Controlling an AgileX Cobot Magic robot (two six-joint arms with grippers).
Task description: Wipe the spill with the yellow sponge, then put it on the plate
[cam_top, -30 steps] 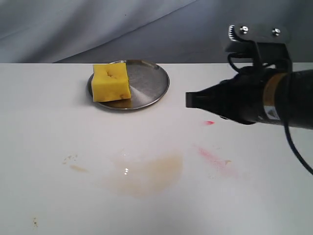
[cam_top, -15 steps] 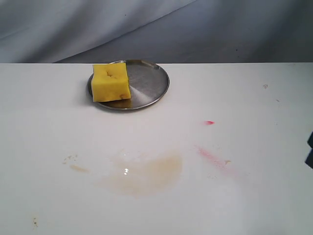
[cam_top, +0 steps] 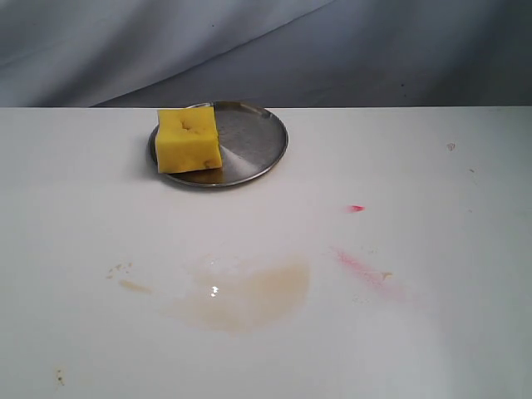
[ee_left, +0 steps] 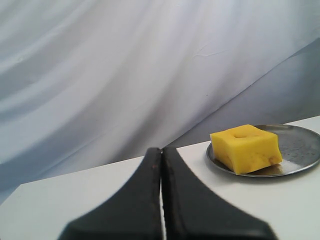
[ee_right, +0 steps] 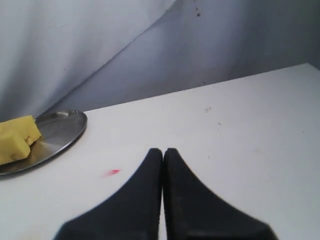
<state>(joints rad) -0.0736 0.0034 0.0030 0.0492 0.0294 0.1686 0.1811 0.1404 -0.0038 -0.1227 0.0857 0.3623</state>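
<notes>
The yellow sponge rests on the left part of the silver plate at the back of the white table. It also shows as the sponge on the plate in the left wrist view, and as the sponge on the plate in the right wrist view. A thin tan spill lies smeared in the middle front. No arm appears in the exterior view. My left gripper is shut and holds nothing. My right gripper is shut and holds nothing too.
A pink-red streak and a small red spot mark the table right of the spill; the spot also shows in the right wrist view. Small tan specks lie left of the spill. Grey cloth hangs behind the table.
The right arm, which reached in from the right a second ago, has drawn back out of the exterior view. Sponge, plate and spill have not moved.
</notes>
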